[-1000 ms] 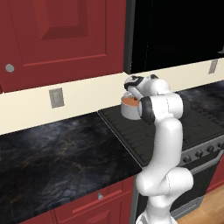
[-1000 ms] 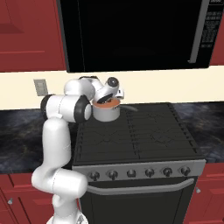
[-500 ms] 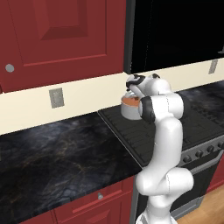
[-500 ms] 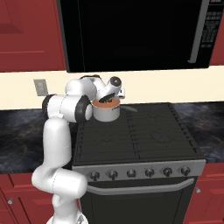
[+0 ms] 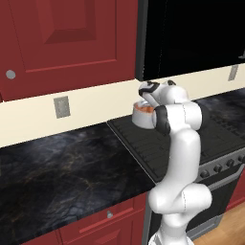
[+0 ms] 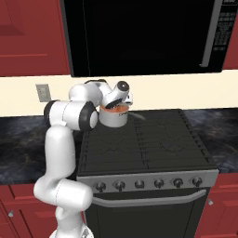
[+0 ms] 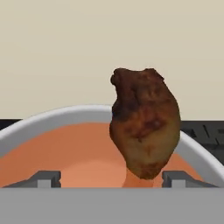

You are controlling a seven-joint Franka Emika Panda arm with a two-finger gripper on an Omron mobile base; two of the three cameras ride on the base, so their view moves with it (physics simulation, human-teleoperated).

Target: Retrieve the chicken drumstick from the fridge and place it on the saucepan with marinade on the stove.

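Hand [image 7: 105, 179] is spread wide, gripping nothing; the small brown chicken drumstick [image 7: 144, 124] stands in orange-red marinade [image 7: 65, 153], its lower end hidden, inside the silver saucepan [image 6: 114, 116].

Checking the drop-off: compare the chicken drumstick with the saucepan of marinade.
The lumpy brown chicken drumstick is rough and mottled; the round silver metal saucepan is smooth and shiny. The drumstick stands on end; the saucepan sits level, with flat orange-red marinade inside. The drumstick is much smaller. Both are at the black stove.
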